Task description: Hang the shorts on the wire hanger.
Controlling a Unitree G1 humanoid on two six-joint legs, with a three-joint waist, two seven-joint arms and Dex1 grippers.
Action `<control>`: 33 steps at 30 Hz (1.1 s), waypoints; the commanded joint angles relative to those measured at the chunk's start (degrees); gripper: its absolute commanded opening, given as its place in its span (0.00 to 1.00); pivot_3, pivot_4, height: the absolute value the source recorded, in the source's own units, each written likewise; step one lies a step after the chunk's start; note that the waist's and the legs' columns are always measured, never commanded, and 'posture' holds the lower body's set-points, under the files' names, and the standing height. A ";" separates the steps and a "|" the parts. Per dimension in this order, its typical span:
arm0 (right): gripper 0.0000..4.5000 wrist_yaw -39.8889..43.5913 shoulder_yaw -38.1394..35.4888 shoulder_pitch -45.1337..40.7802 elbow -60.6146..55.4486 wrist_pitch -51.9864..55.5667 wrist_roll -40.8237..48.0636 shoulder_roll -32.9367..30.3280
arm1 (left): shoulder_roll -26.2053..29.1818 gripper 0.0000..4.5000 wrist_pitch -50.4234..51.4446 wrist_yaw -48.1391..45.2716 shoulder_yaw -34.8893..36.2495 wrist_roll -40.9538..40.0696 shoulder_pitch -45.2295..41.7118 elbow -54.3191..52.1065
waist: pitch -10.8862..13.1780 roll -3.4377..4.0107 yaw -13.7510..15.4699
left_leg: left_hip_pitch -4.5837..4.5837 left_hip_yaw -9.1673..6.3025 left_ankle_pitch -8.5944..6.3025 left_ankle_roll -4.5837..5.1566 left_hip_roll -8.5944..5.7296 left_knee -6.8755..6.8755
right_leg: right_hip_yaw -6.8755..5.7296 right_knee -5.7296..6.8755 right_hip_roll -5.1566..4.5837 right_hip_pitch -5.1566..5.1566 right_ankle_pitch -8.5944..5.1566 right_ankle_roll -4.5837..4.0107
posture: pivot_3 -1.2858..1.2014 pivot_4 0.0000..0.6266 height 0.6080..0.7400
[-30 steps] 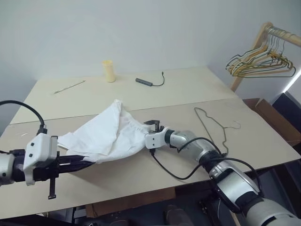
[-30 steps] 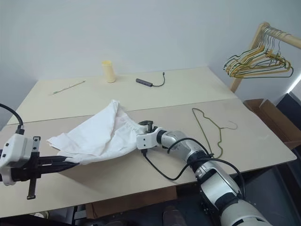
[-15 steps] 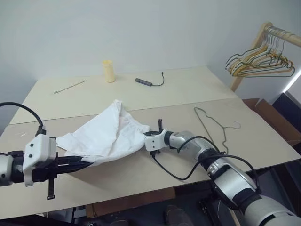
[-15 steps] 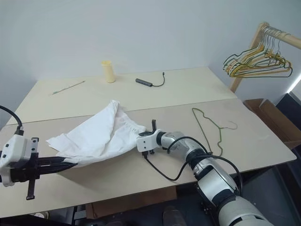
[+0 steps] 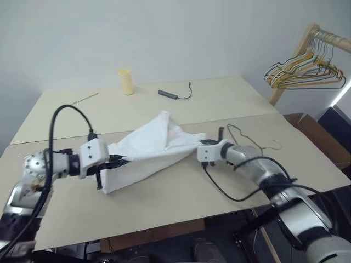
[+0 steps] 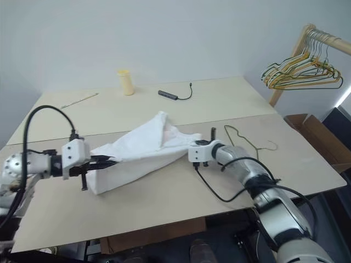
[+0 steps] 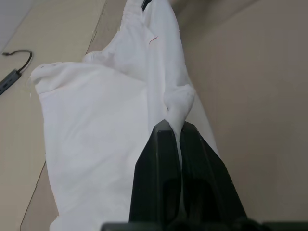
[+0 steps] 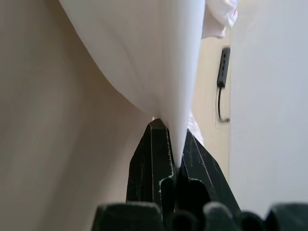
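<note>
The white shorts point(image 5: 148, 149) hang stretched between my two grippers just above the tan table point(image 5: 181, 192). My left gripper point(image 5: 118, 160) is shut on a fold of one end, and the left wrist view shows the cloth pinched between the black fingers point(image 7: 163, 144). At the other end, my right gripper point(image 5: 193, 148) is shut on the shorts' edge point(image 8: 159, 62). The thin wire hanger point(image 5: 242, 133) lies flat on the table just right of the right gripper, partly hidden behind that arm.
A yellow cup point(image 5: 126, 82), a black adapter with its cable point(image 5: 173, 95) and a thin stick point(image 5: 82, 98) lie on the far half of the table. A wooden rack with several coloured hangers point(image 5: 304, 71) stands at the right, with a cardboard box point(image 5: 315, 134) below it.
The right gripper closed on the shorts' edge and pulled it right toward the hanger. The left gripper came forward and inward with its end. The shorts now hang stretched between them.
</note>
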 commanded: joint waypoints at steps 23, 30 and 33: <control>0.01 -16.50 -7.06 -37.81 14.71 19.22 5.57 10.26 | -14.85 0.00 -7.39 59.00 13.71 10.67 -38.41 30.35 | 0.14 -0.28 2.42 | -0.08 -0.15 0.57 -0.34 -0.08 0.14 | -0.12 0.11 -0.02 -0.23 0.64 -0.09 | 0.49 0.00 1.00; 0.01 -40.55 -13.24 -38.20 10.12 3.31 5.53 8.52 | -12.69 0.00 -9.57 53.82 21.54 -3.41 -39.04 12.42 | -0.16 -0.25 0.79 | -2.44 -0.19 0.83 -1.47 -0.33 -0.29 | -0.07 1.19 -0.40 -3.31 0.67 -0.11 | 0.49 0.00 1.00; 0.01 -32.42 -10.83 -31.11 4.70 0.33 6.90 6.96 | -8.84 0.00 -3.84 42.76 22.53 -11.37 -26.59 0.87 | -0.37 -0.22 -0.96 | -2.42 -0.27 0.65 -1.16 -0.44 -0.19 | -0.09 1.16 -0.44 -3.16 0.67 -0.09 | 0.49 0.00 1.00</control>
